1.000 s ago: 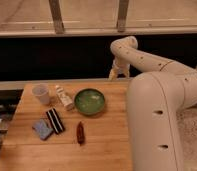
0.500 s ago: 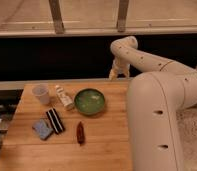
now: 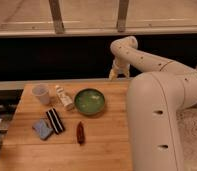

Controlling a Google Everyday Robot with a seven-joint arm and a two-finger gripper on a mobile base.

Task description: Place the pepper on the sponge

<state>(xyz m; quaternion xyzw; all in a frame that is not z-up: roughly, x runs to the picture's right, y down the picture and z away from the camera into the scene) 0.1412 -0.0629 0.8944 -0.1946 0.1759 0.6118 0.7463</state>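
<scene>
Unmoved jaws behind wooden table (image 3: 107,150)

The arm (image 3: 157,95) is covered in smooth white shells, pretty fat and rounded, with small dark dots scattered along them. The gripper (image 3: 119,71) is tinted a pale yellowish colour and is found at the far edge of the table (image 3: 107,150).
</scene>
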